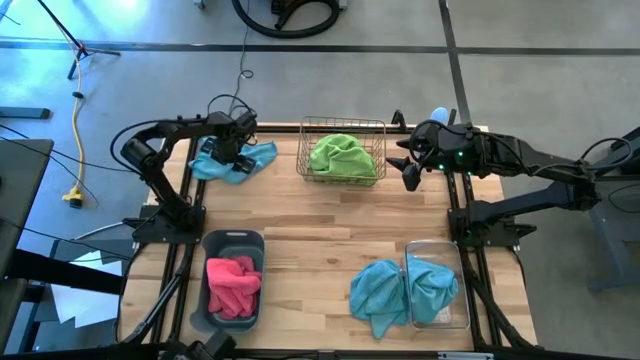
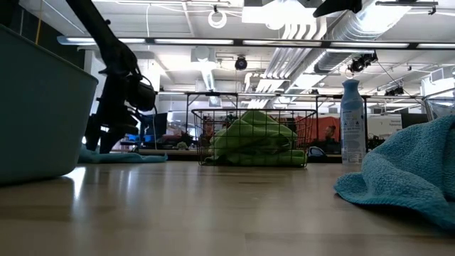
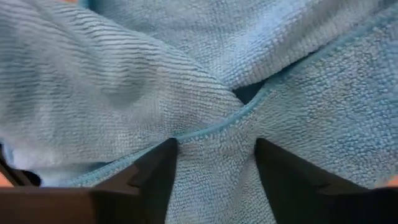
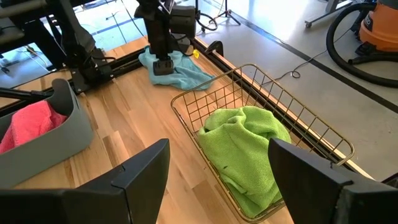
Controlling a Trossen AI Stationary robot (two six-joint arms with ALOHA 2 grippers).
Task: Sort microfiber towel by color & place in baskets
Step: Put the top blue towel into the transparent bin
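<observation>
A light blue towel point(image 1: 232, 162) lies bunched at the table's far left corner. My left gripper point(image 1: 238, 150) points down onto it, open, its fingers either side of a fold point(image 3: 216, 146). The brass wire basket point(image 1: 378, 128) at the far middle holds a green towel point(image 1: 343, 155). The grey-blue tub point(image 1: 212, 300) near left holds a pink towel point(image 1: 233, 283). The clear tub point(image 1: 455, 312) near right holds one blue towel, and another point(image 1: 378, 290) hangs over its left wall onto the table. My right gripper point(image 1: 410, 172) hovers open, right of the wire basket. My left gripper comes at the blue towel from above, pointing down, still open. Both fingertips point(image 3: 163, 155) rest on the cloth, with a raised fold and its hemmed edge point(image 3: 214, 127) between them. The towel lies slack on the table.
A pale blue spray bottle point(image 2: 350, 117) stands at the far right edge behind my right gripper. Bare wood point(image 1: 330, 225) spreads across the table's middle between the containers. Arm bases and frame rails line both side edges.
</observation>
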